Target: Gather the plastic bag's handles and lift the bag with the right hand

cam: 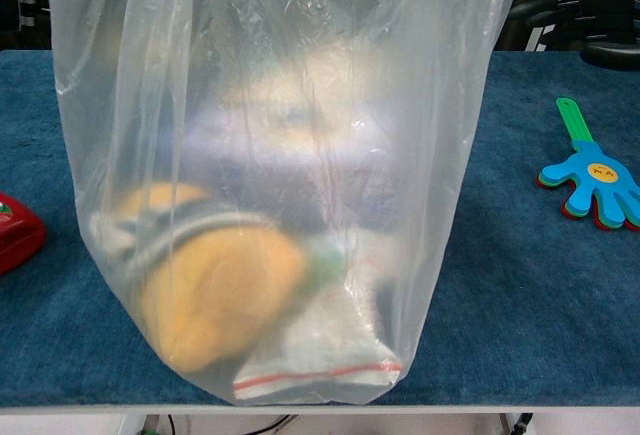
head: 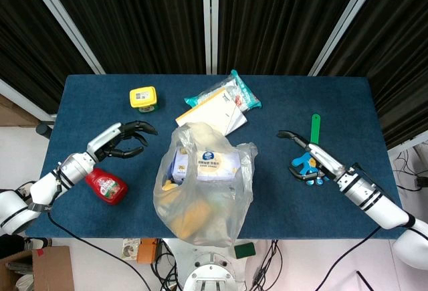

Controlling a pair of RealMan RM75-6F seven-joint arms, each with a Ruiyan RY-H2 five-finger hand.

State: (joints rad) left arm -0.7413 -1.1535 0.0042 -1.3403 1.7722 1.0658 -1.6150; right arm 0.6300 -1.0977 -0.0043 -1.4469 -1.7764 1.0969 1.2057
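Plastic bag [cam: 280, 175] upright mid-table, right hand [head: 309, 152] well apart, empty

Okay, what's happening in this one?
A two-armed robot faces a filled plastic bag standing mid-table. Neither hand touches it yet. The left hand hovers open beside a red ketchup bottle; the right hand is open, over a blue hand-shaped clapper toy. The bag's handles are not gathered, so the lift has not begun.
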